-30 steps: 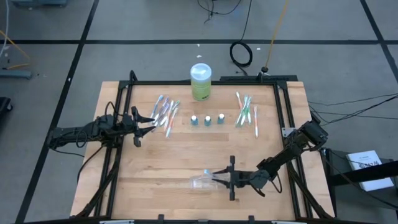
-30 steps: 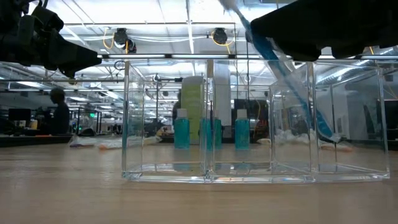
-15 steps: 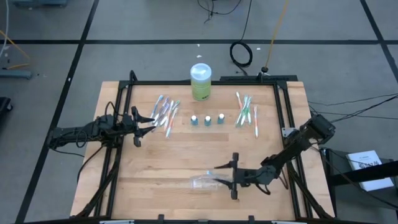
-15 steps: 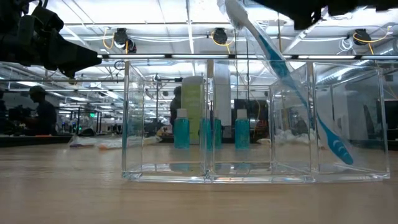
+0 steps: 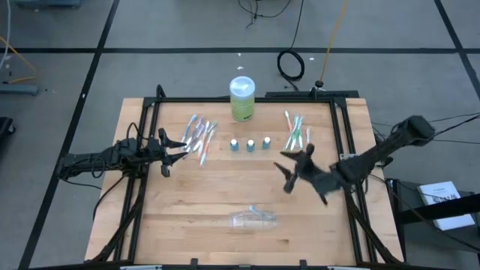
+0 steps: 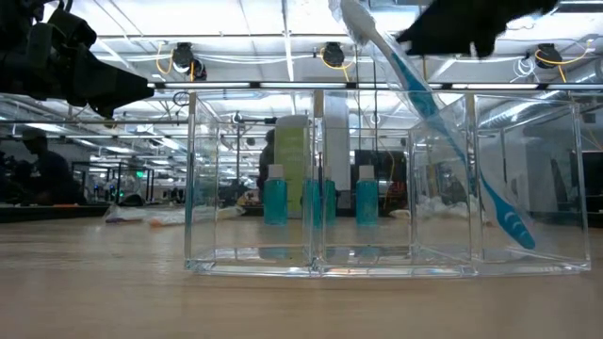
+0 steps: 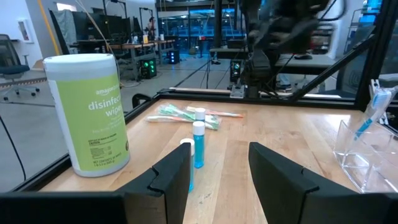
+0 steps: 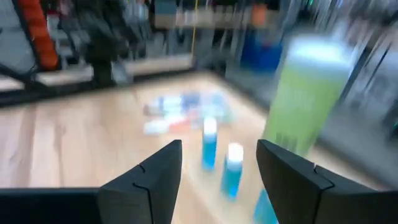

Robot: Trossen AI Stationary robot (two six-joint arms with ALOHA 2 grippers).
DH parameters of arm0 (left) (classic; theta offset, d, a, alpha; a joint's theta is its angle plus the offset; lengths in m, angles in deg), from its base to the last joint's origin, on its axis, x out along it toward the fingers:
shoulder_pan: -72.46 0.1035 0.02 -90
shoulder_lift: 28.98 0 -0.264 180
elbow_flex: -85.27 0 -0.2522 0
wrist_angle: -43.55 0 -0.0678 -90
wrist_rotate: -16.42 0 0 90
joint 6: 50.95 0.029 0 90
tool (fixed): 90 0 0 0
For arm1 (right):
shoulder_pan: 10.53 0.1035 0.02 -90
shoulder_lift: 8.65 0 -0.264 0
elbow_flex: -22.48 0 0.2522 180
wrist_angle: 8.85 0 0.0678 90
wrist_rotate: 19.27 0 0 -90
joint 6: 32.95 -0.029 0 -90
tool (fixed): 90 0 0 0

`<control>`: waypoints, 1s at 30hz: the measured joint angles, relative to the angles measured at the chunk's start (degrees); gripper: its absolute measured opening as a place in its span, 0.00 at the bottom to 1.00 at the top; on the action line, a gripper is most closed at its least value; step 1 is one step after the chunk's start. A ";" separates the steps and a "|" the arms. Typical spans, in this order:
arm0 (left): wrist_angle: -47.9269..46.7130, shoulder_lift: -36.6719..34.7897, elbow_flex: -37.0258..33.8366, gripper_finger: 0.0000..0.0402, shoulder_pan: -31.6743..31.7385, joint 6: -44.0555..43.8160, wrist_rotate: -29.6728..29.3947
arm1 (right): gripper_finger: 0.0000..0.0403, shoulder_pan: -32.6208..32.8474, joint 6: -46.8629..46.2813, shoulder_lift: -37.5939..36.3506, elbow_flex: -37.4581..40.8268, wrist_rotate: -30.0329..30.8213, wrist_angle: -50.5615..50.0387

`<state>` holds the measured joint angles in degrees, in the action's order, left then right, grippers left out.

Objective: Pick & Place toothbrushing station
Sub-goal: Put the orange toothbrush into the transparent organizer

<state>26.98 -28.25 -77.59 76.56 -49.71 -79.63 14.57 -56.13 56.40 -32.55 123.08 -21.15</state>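
A clear plastic organizer [image 5: 251,217] with several compartments stands near the table's near edge. A blue-and-white toothbrush [image 6: 424,104] stands tilted in its right compartment, handle end [image 6: 509,224] down and shaft leaning on the wall. Three blue-and-white tubes [image 5: 250,143] stand upright mid-table. Toothbrush piles lie to their left [image 5: 199,135] and right [image 5: 295,133]. My right gripper [image 5: 286,177] is open and empty, raised between the organizer and the tubes. My left gripper [image 5: 178,144] is open and empty beside the left pile.
A green wipes canister [image 5: 241,98] stands at the far edge behind the tubes and also shows in the left wrist view [image 7: 93,112]. A black frame [image 5: 341,142] runs along the table's sides. Bare wood lies between the tubes and the organizer.
My right gripper has let go of the blue-and-white toothbrush, which dropped lower into the organizer's right compartment and leans there. The gripper then rose and swung away from the organizer toward the far edge and the tubes.
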 joint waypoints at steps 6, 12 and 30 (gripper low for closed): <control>-0.01 0.01 -0.02 0.41 0.00 0.02 0.00 | 0.50 -15.72 -18.14 -3.89 0.00 -22.86 -28.09; -0.02 0.00 -0.01 0.41 0.00 0.02 0.00 | 0.50 -29.24 -27.14 -2.89 0.03 -31.59 -52.78; -0.01 0.01 -0.02 0.41 0.00 0.01 0.00 | 0.50 -51.57 -14.92 6.51 0.04 -39.13 -44.13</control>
<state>26.97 -28.24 -77.61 76.56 -49.70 -79.63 -36.99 -71.05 62.91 -32.52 83.95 -65.29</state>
